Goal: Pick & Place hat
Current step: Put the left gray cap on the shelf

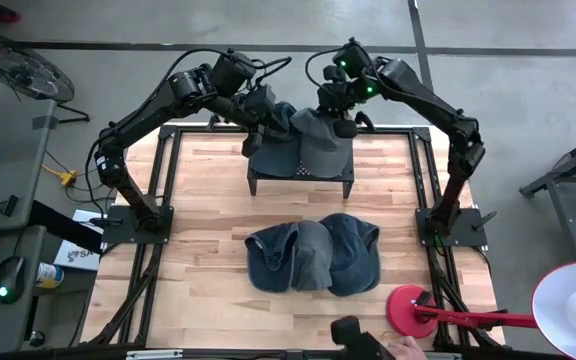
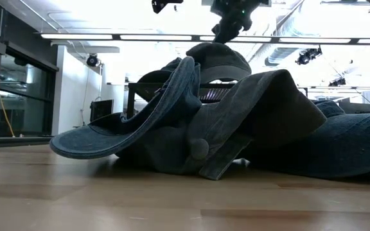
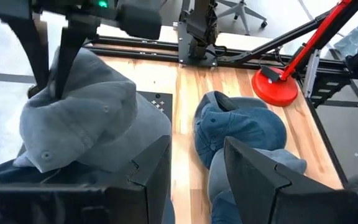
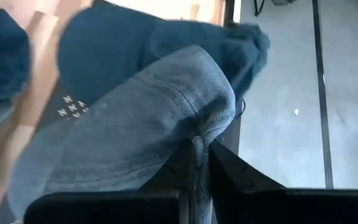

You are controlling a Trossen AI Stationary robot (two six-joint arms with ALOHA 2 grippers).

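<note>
Nearest the low camera, a heap of blue denim hats (image 2: 191, 138) on the wooden worktop (image 1: 208, 215), one brim jutting out toward the left edge. Seen from above as three or so overlapping hats (image 1: 313, 255) lying midway across the worktop, nearer the front edge than the back.

Behind the heap, near the back edge, a small black stand (image 1: 300, 176) carrying more hats. Over its left part, the left gripper (image 1: 256, 112), fingers (image 3: 148, 171) parted and holding nothing, hovering just beside a dark blue hat (image 1: 273, 140) draped on the stand. Over its right part, the right gripper (image 1: 340, 112), fingers (image 4: 219, 171) clenched on the fabric of a grey-blue hat (image 1: 318, 140), pinching it near the crown seam (image 4: 194, 146). That hat resting partly on the dark blue one and on the stand; whether lifted clear of it, impossible to tell.

At the front right corner, a red round base (image 1: 408, 305) with a red arm (image 1: 468, 318) running off past the right edge toward a white lamp shade (image 1: 573, 310).
</note>
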